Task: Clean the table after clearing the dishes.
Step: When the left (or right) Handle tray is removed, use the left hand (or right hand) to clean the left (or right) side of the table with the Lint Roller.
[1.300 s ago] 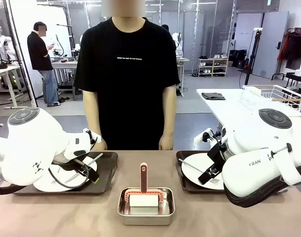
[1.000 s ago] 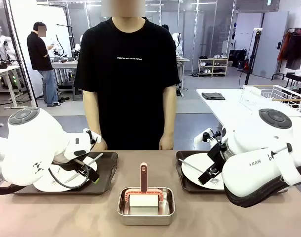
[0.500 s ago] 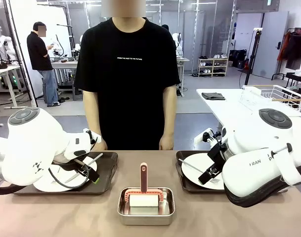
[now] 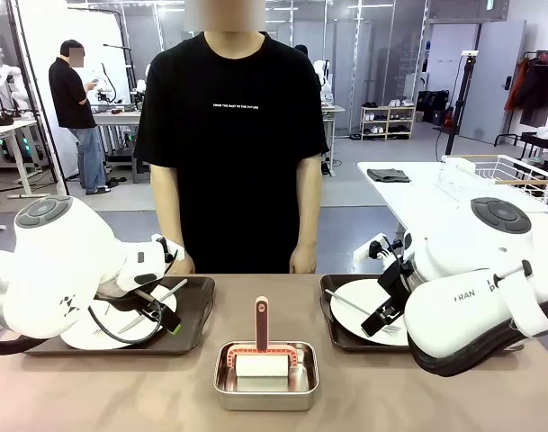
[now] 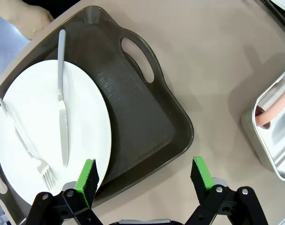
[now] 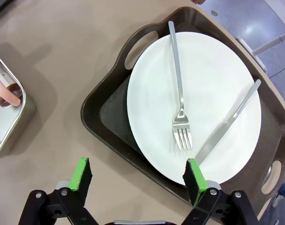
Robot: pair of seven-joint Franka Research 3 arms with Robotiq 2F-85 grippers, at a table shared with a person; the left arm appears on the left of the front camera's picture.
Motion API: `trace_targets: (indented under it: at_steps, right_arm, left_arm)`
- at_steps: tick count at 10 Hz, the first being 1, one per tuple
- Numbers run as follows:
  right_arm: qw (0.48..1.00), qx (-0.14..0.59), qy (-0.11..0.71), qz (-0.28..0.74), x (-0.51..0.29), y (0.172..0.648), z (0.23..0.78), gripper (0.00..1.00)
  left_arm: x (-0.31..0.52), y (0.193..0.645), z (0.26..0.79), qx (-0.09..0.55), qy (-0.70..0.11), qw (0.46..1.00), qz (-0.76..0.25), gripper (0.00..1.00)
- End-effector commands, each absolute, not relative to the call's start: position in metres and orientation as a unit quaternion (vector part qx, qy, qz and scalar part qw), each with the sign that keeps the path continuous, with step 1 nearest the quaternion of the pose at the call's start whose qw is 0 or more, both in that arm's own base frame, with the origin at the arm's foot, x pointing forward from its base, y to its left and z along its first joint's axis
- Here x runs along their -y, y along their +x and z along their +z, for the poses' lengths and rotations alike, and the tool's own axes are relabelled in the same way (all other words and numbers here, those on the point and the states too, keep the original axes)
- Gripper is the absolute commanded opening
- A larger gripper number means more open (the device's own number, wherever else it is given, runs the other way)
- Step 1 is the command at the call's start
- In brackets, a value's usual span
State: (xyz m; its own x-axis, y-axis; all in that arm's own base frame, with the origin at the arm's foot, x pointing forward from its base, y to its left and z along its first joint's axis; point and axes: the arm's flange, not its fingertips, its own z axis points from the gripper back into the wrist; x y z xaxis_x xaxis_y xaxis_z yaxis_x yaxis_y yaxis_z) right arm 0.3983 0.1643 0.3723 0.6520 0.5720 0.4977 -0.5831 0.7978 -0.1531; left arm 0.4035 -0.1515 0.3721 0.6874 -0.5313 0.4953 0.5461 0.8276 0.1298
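The tan table (image 4: 148, 396) carries the dishes on two dark brown trays. On the left tray (image 5: 133, 108) lies a white plate (image 5: 48, 126) with a knife (image 5: 62, 108) and a fork (image 5: 25, 140). My left gripper (image 5: 144, 180) hovers open over that tray's near corner, holding nothing. The right tray (image 6: 109, 112) bears a white plate (image 6: 203, 93) with a fork (image 6: 179, 93) and a knife (image 6: 229, 122). Above its near edge my right gripper (image 6: 138, 180) is open and empty. In the front view both grippers, left (image 4: 158, 310) and right (image 4: 381, 310), hang over their trays.
A shiny steel pan (image 4: 265, 373) with a white sponge and a pink-handled brush sits at the table's middle front. A person in a black shirt stands at the far edge, with one hand (image 4: 179, 264) by the left tray and the other hand (image 4: 302, 261) near the right one.
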Motion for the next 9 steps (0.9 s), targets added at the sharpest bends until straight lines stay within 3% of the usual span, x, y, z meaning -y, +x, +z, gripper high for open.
trace_targets:
  at_steps: [1,3,6,9]
  right_arm:
    - [0.917,0.254,0.030,0.306,-0.163,0.401,0.405,1.00]
    - [0.921,0.229,0.105,0.296,-0.144,0.405,0.452,1.00]
    - [0.901,0.181,0.238,0.315,-0.106,0.401,0.493,1.00]
    - [0.872,0.165,0.352,0.296,-0.055,0.403,0.499,1.00]
  left_arm:
    - [0.153,0.413,0.384,0.249,-0.038,0.925,-0.284,1.00]
    - [0.142,0.433,0.413,0.208,-0.045,0.931,-0.297,1.00]
    - [0.095,0.458,0.454,0.136,-0.205,0.928,-0.279,1.00]
    - [0.018,0.464,0.472,0.136,-0.390,0.874,-0.255,1.00]
